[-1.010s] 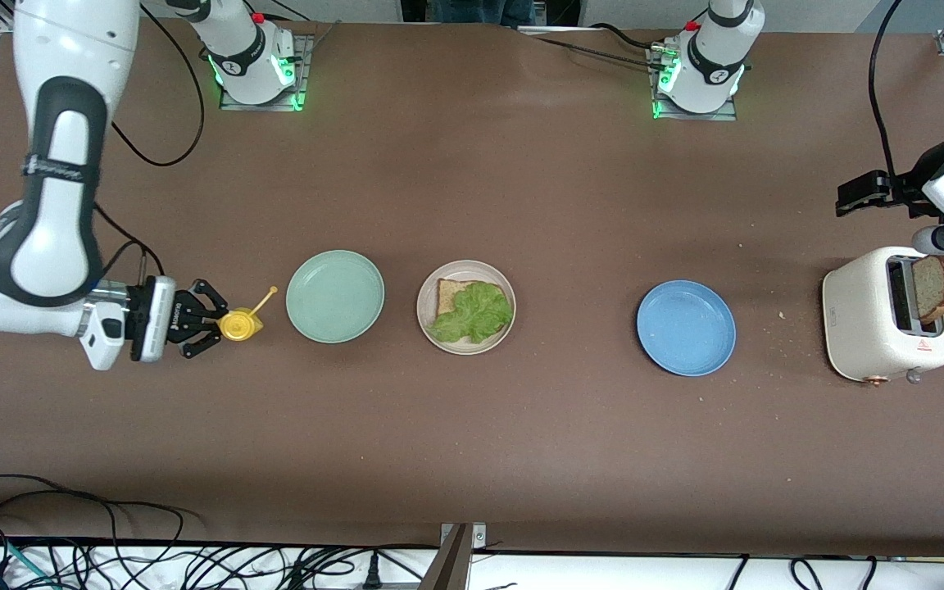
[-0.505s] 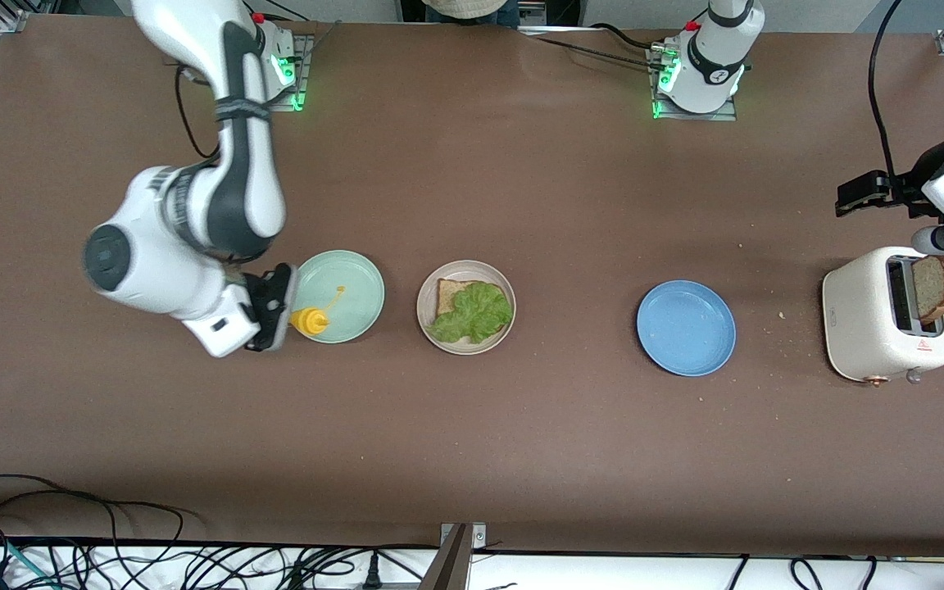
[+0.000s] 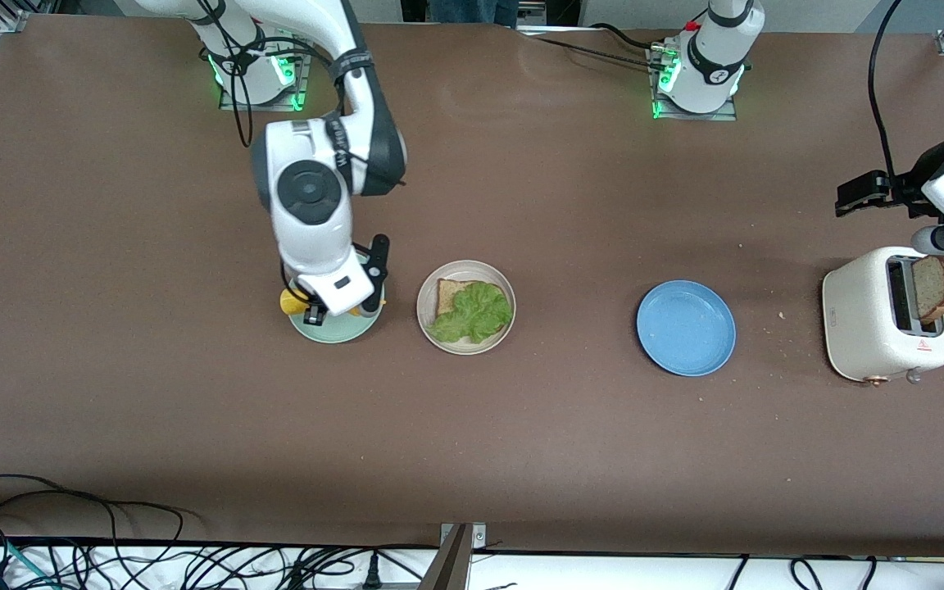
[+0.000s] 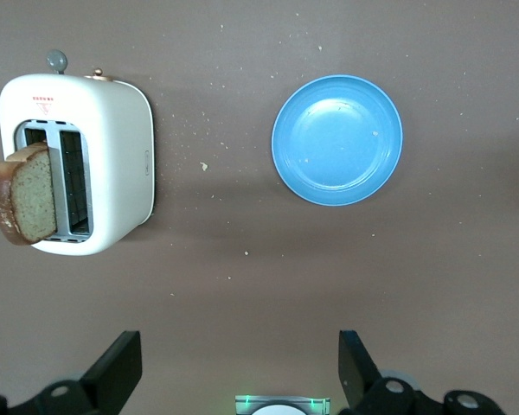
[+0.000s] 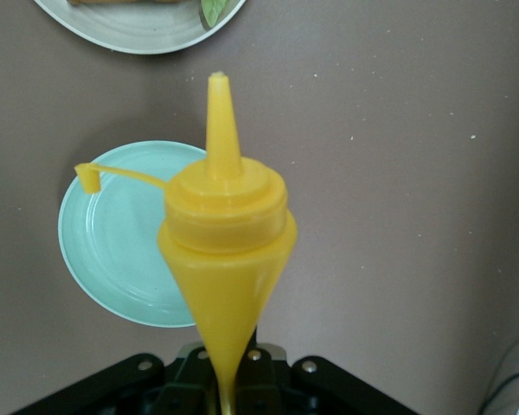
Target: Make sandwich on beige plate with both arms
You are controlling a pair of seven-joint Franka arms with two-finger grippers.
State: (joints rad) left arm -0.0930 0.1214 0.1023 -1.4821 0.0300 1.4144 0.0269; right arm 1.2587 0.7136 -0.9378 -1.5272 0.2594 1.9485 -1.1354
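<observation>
The beige plate (image 3: 472, 266) sits mid-table with one bread slice (image 3: 446, 292) and a green lettuce leaf (image 3: 476, 313) on top; its rim also shows in the right wrist view (image 5: 138, 33). A second bread slice (image 3: 935, 287) sticks up from the white toaster (image 3: 865, 319), and shows in the left wrist view (image 4: 24, 194). My right gripper (image 5: 233, 385) is shut on a yellow squeeze bottle (image 5: 225, 259) with its cap hanging open, over the mint green plate (image 3: 333, 330). My left gripper (image 4: 240, 372) is open and empty, waiting above the table beside the toaster (image 4: 112, 164).
A blue plate (image 3: 685, 328) lies between the beige plate and the toaster, and shows in the left wrist view (image 4: 337, 138). The mint green plate (image 5: 112, 242) lies beside the beige plate toward the right arm's end. Crumbs are scattered near the toaster. Cables run along the table's front edge.
My right arm has swung in from its end of the table, carrying the yellow bottle to above the mint green plate. The left arm has not moved.
</observation>
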